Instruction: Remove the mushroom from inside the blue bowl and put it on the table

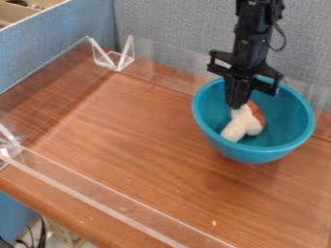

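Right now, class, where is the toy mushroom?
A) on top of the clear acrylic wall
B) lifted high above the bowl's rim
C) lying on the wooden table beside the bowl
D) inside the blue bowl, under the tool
D: the mushroom shows its cream stem and orange-brown cap inside the blue bowl, below the rim, with the tool reaching down onto it.

A reddish-brown wood-grain table (123, 145) with low clear acrylic walls (58, 73) along its edges. 1 turquoise-blue bowl (291, 131) (round, glossy) sits directly on it, near the right edge.
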### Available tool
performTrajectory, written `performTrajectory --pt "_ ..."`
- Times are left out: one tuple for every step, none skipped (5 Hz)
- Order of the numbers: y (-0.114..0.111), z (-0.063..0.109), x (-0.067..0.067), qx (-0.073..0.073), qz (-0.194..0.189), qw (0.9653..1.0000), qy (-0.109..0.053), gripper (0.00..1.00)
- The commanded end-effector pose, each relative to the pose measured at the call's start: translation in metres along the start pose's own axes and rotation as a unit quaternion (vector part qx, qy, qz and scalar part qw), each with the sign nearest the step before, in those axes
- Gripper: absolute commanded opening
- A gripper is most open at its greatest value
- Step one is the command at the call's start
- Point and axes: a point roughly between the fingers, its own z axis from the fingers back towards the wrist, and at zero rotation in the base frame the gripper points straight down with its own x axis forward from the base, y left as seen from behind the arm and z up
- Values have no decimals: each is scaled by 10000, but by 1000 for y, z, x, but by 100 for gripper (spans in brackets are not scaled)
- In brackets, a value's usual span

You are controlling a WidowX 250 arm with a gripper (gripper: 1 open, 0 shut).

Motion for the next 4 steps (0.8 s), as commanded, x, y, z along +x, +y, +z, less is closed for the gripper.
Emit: performTrajectory --pt "7 34 1 -2 45 9992 -404 0" --pt "12 44 -4 -10 69 9990 -450 0" --pt "26 66 -17 31 188 9983 -555 0" --pt "47 111 -27 87 407 9953 -875 0"
